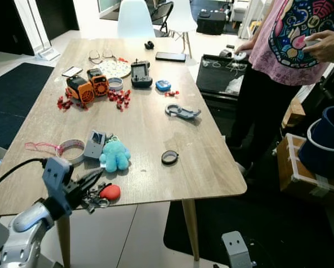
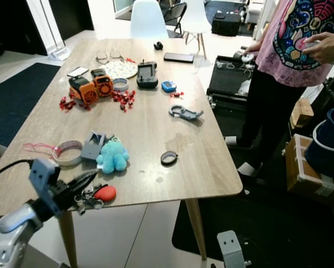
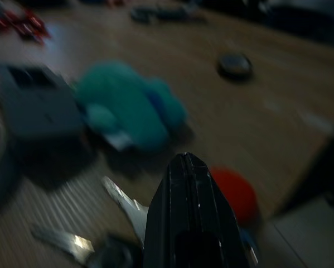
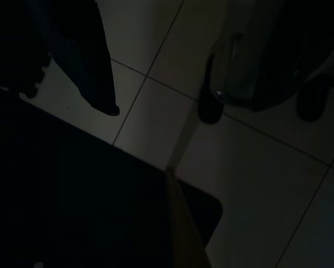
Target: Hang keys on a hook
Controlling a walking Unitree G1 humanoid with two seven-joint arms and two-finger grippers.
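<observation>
My left gripper [image 1: 94, 181] sits at the near left edge of the wooden table [image 1: 150, 131], its black fingers pressed together above the keys [image 1: 97, 198], which lie at that edge with their red fob [image 1: 110, 192]. A teal plush octopus [image 1: 114, 156] lies just beyond. My right arm hangs idle above the tiled floor [image 4: 155, 100].

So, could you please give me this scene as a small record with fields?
surface: wooden table
keys: bunch with a red fob, at the near table edge
left end effector: above the keys, fingers shut and empty
right arm: hangs idle over the tiled floor
beside the keys: teal plush toy, grey box, tape roll
middle of table: black ring, grey carabiner
far end: orange toy, black phone
person: stands at the table's right side
</observation>
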